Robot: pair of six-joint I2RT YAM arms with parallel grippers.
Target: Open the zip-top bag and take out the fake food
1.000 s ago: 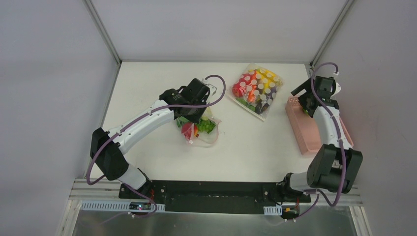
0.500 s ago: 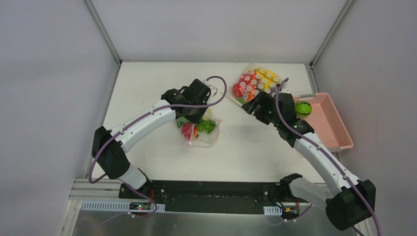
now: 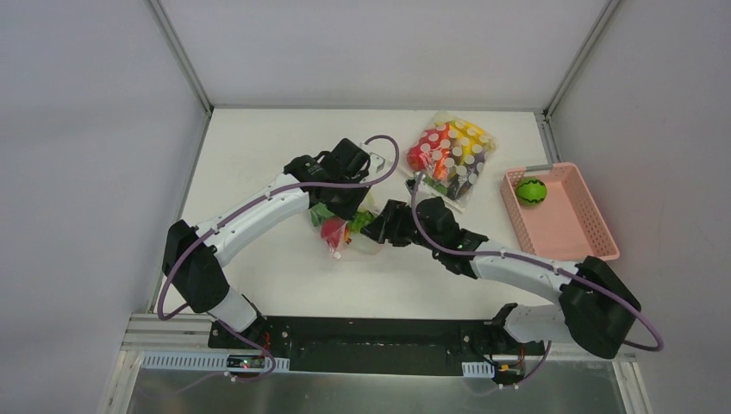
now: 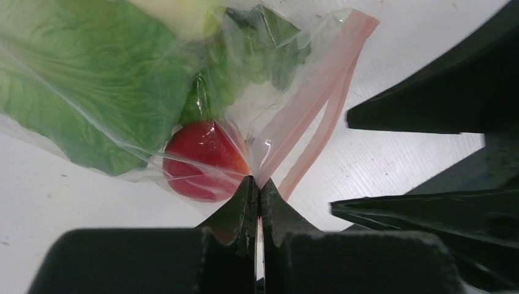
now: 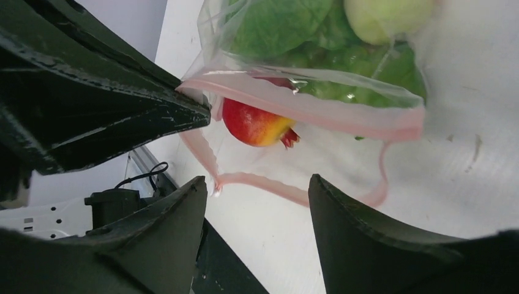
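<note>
The clear zip-top bag (image 3: 360,238) lies mid-table with its mouth open. My left gripper (image 4: 257,181) is shut on its pink zip strip (image 4: 318,86), at the corner beside a red pomegranate (image 4: 205,160). Lettuce (image 4: 92,79) fills the bag behind the pomegranate. My right gripper (image 5: 257,179) is open just in front of the bag's mouth, nothing between its fingers; the lower strip (image 5: 269,184) lies on the table past the tips. The pomegranate (image 5: 257,122) sits just inside the mouth, greens (image 5: 275,24) behind it. A green round fruit (image 3: 531,191) rests in the pink basket (image 3: 576,233).
A white-dotted clear bag of red, orange, yellow and purple items (image 3: 450,155) lies at the back, just behind my right arm. The pink basket stands at the right edge. The two grippers are close together over the bag (image 3: 372,229).
My right arm has swung left from the pink basket, leaving the green fruit in it, and reached the bag's mouth with its jaws narrowing. The left gripper has kept its hold.
</note>
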